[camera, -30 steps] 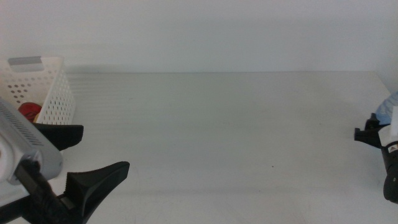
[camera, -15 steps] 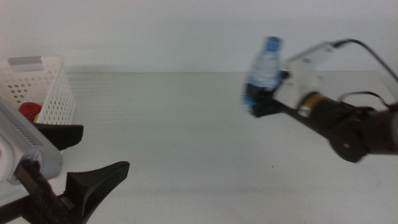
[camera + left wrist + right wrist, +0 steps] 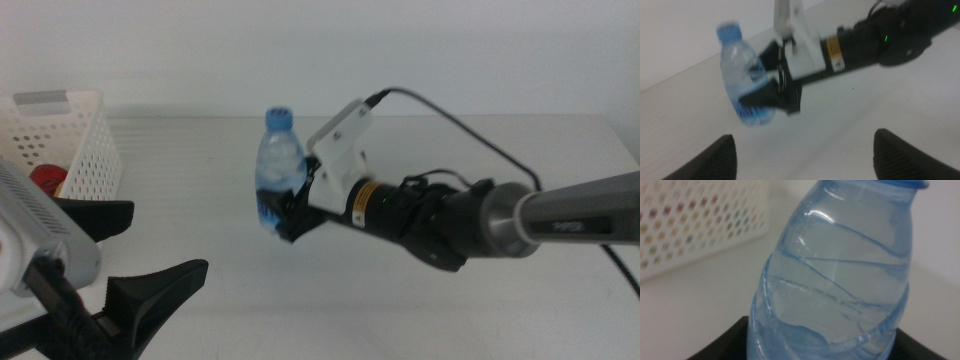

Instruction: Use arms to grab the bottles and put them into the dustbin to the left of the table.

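Already some of the job looks done: far on the left, the white basket (image 3: 62, 140) has something red (image 3: 46, 178) inside it, most likely the red can, though only a bit of it shows. Just below it, the left tool (image 3: 150, 262) waits near the bottom corner with its two dark jaws spread wide and nothing between them. Over the middle of the white tabletop (image 3: 400, 300), the small water bottle (image 3: 279, 172) with the blue cap is up in the air, upright, and the right tool (image 3: 290, 212) is squeezed tight around its lower part. The bottle is well apart from the basket, so it has not been dropped in yet. No tea bottle can be seen anywhere, so it may be in the basket too, but that cannot be told. The left wrist view shows the water bottle (image 3: 744, 80) and the right tool (image 3: 771, 95) from the side, with a dark jaw against the bottle. The right wrist view shows the bottle (image 3: 835, 275) very close up and the basket (image 3: 695, 220) with its holes behind it.
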